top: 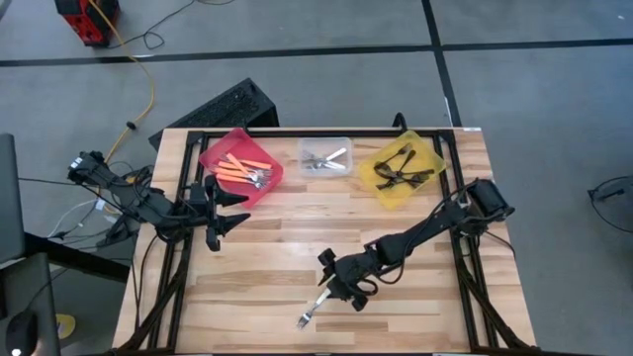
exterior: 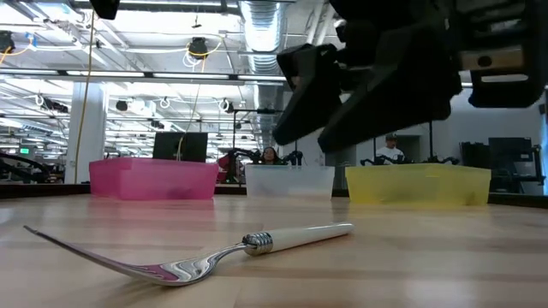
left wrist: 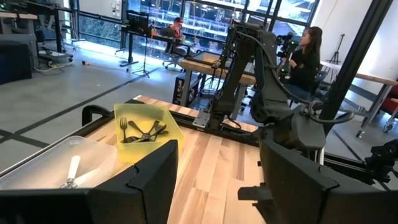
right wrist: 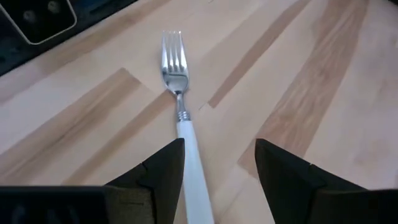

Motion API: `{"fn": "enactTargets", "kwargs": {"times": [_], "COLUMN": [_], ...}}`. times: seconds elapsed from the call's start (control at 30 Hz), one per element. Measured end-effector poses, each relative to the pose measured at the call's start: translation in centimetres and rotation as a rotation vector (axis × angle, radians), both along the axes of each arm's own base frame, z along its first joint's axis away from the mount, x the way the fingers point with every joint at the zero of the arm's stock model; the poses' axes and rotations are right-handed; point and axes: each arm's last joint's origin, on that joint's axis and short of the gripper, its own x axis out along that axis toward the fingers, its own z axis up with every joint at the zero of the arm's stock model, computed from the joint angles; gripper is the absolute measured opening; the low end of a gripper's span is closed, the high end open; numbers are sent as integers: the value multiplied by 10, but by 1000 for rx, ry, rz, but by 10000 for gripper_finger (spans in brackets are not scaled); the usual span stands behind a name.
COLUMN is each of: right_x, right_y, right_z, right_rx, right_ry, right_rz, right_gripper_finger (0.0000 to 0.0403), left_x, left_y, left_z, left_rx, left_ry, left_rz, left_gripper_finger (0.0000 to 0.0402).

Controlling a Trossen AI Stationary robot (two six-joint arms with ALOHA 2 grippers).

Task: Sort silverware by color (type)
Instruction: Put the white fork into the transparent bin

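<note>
A fork with a white handle and silver head [top: 314, 310] lies flat on the wooden table near its front edge; it also shows in the low view [exterior: 257, 244] and in the right wrist view [right wrist: 180, 106]. My right gripper [top: 346, 290] hovers open just above the handle end [right wrist: 221, 180], clear of it in the low view [exterior: 368, 77]. My left gripper [top: 233, 210] waits open and empty at the table's left, in front of the red bin [left wrist: 217, 186]. Orange-handled forks [top: 244, 170] lie in the red bin, silver ones [top: 324, 159] in the clear bin, dark ones [top: 398, 166] in the yellow bin.
A red bin [top: 219, 150], a clear bin [top: 345, 144] and a yellow bin [top: 432, 155] stand in a row along the table's far edge. Bare wood lies between the bins and the fork. People sit in the room beyond the table [left wrist: 308, 56].
</note>
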Motion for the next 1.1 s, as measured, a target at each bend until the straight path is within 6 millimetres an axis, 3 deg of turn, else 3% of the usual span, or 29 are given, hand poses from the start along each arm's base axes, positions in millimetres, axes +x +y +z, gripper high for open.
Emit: {"fn": "enactTargets", "kwargs": {"times": [0.57, 0.87, 1.1], "right_x": [3, 13, 17], "right_y": [2, 6, 6], "right_z": [5, -20, -24], "right_rx": [9, 111, 158], "right_ry": [-66, -40, -50], "right_rz": [34, 99, 127], "right_gripper_finger": [221, 221, 221], "left_x": [0, 0, 0], "left_y": [0, 0, 0], "left_z": [0, 0, -1], "left_rx": [-1, 0, 6], "left_ry": [0, 1, 9], "left_rz": [7, 12, 11], "left_gripper_finger": [212, 212, 212]}}
